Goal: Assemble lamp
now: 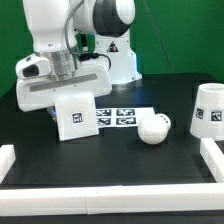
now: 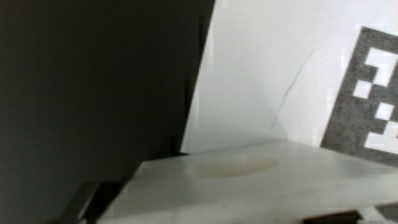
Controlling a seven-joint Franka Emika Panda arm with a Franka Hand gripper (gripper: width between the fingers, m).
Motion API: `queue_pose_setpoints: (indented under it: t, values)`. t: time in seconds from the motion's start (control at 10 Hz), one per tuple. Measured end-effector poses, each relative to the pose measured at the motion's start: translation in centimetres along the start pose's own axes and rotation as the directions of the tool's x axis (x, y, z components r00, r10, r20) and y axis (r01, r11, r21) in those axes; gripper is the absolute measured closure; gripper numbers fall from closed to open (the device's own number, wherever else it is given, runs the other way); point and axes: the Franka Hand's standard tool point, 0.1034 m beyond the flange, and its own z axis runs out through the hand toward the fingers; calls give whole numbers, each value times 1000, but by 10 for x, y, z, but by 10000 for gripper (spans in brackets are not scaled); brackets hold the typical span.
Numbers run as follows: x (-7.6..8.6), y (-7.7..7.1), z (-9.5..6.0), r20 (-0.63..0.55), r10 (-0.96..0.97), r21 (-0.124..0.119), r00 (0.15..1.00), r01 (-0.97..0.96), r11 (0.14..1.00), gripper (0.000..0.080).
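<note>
My gripper (image 1: 72, 99) is shut on the top edge of the flat square lamp base (image 1: 76, 118) and holds it upright over the black table, its tag facing the camera. In the wrist view the base (image 2: 267, 100) fills most of the picture, with a tag at its side and its thick edge between the jaws. One dark finger (image 2: 98, 198) shows beside it. The round-headed bulb (image 1: 153, 128) lies on the table towards the exterior view's right of the base. The tapered shade (image 1: 207, 108) stands at the far right.
The marker board (image 1: 120, 116) lies flat just behind the held base and the bulb. White raised borders (image 1: 110, 172) run along the table's front and sides. The robot's white body (image 1: 105, 45) stands at the back.
</note>
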Motion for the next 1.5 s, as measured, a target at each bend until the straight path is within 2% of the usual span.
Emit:
queue_pose_setpoints:
  t: [0.2,0.3,0.6,0.8,1.1,1.3,1.4,1.5]
  values:
    - [0,0,0,0,0,0,1000,0,1000,363]
    - [1,2,-1,1,-64,-8,998,64,998,363]
    - [11,10,-14,6,-348,-50,937,348,936,361]
    - [13,10,-17,4,-418,-68,909,417,906,361]
    - [12,10,-16,6,-414,-67,910,414,908,361]
    - [20,20,-23,12,-539,-77,842,538,839,361]
    - [31,25,-28,15,-613,-94,790,611,786,361]
    - [41,24,-31,29,-696,-88,717,696,713,361]
